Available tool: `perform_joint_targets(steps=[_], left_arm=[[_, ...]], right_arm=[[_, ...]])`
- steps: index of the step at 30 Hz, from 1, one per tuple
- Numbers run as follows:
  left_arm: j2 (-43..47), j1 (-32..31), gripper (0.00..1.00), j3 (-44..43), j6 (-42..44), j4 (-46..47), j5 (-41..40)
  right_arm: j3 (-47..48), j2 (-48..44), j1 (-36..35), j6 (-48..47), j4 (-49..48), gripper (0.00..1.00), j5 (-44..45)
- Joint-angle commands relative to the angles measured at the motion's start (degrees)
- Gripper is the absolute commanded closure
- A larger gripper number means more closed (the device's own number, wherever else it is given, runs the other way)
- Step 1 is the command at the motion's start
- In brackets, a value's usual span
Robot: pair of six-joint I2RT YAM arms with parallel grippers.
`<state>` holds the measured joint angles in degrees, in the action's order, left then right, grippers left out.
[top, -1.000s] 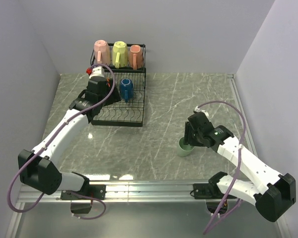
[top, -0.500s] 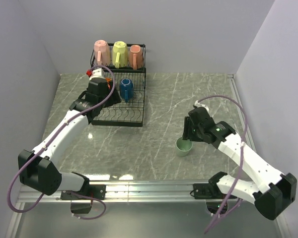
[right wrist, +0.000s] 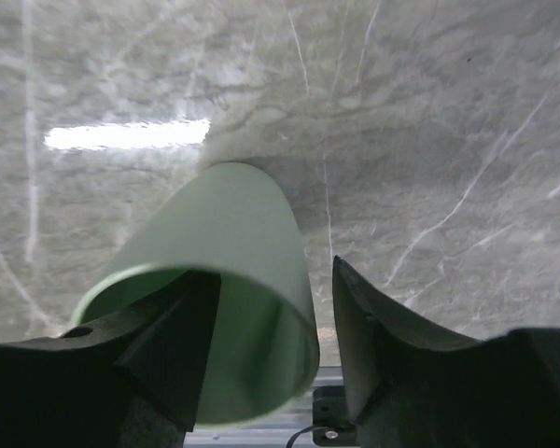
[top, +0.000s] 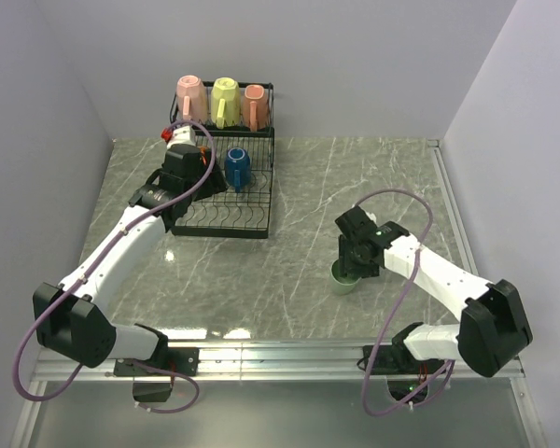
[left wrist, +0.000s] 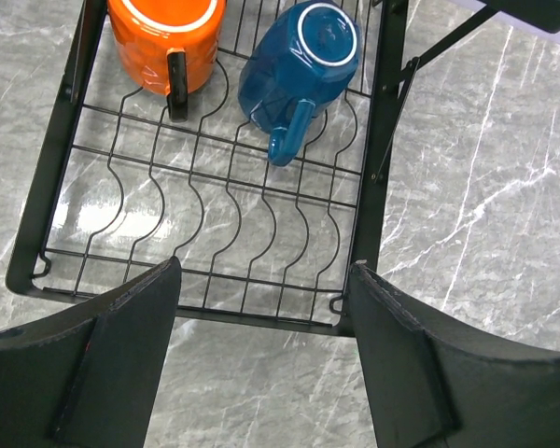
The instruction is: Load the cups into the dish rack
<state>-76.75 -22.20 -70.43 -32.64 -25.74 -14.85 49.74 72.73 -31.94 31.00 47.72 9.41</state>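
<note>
The black wire dish rack [top: 264, 220] stands at the back left. Its upper basket holds a pink cup [top: 190, 98], a pale yellow cup [top: 225, 101] and another pink cup [top: 255, 105]. On the lower tray [left wrist: 377, 159] lie a blue cup [left wrist: 299, 65] and an orange cup [left wrist: 163, 37]. My left gripper [left wrist: 263, 271] hangs open over the tray's near edge, empty. The pale green cup [top: 340, 279] stands on the table at the right. My right gripper [right wrist: 275, 271] is open astride its wall [right wrist: 233, 215], one finger inside, the other just outside, a thin gap showing.
Grey walls close in the marble table [top: 299, 187] on the left, back and right. A metal rail [top: 280, 353] with both arm bases runs along the near edge. The right arm's cable [top: 406, 201] loops above its forearm.
My right gripper has shifted down over the green cup, and one finger now sits inside its mouth. The left arm and the rack's cups have not moved.
</note>
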Motion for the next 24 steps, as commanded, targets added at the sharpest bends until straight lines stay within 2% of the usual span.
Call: perform_joint_targets(steps=[1,4,5,7,9,14,17,19,20,21,23,24], left_arm=[[1.2,0.1,0.22,-1.5,-0.1,-0.1,0.4],[1.9,0.3,0.22,-1.5,0.1,-0.5,0.5],[2.0,0.5,0.22,-1.5,0.2,-0.5,0.6],[2.3,0.8,0.22,-1.4,0.0,-0.4,1.0],[2.2,2.3,0.22,-1.9,-0.5,-0.7,2.3],[2.0,8.1,0.21,-3.0,-2.2,-0.5,15.8],[1.3,9.6,0.20,-5.1,-2.2,-1.0,22.8],[1.5,10.1,0.13,-5.2,-2.3,-0.1,27.7],[1.8,10.3,0.09,-4.9,-2.7,2.1,30.2],[2.0,10.4,0.01,-3.9,-3.9,3.5,35.8],[3.3,10.9,0.01,-2.0,-6.0,7.8,42.2],[4.4,11.0,0.01,0.5,-8.8,12.9,47.9]], right_arm=[[-1.0,1.0,0.2,1.0,-2.3,0.45,-1.1],[-0.8,1.5,0.2,1.2,-3.3,0.76,-2.3],[-0.4,1.9,0.1,1.3,-3.3,0.90,-2.5],[0.9,2.1,0.2,1.1,-3.3,1.00,-2.4],[2.3,2.2,0.2,0.8,-2.7,1.00,-1.9],[11.9,2.9,0.6,-0.9,-0.7,1.00,-0.9],[18.9,4.1,1.7,-2.3,-1.6,1.00,-4.4],[23.8,4.9,2.8,-2.7,-2.7,1.00,-8.0],[25.1,5.2,4.0,-2.7,-4.6,1.00,-13.0],[26.2,5.4,4.4,-2.4,-5.9,1.00,-15.3],[27.9,5.1,6.2,-0.6,-11.1,1.00,-24.0],[27.9,4.8,6.6,0.4,-13.3,1.00,-27.7]])
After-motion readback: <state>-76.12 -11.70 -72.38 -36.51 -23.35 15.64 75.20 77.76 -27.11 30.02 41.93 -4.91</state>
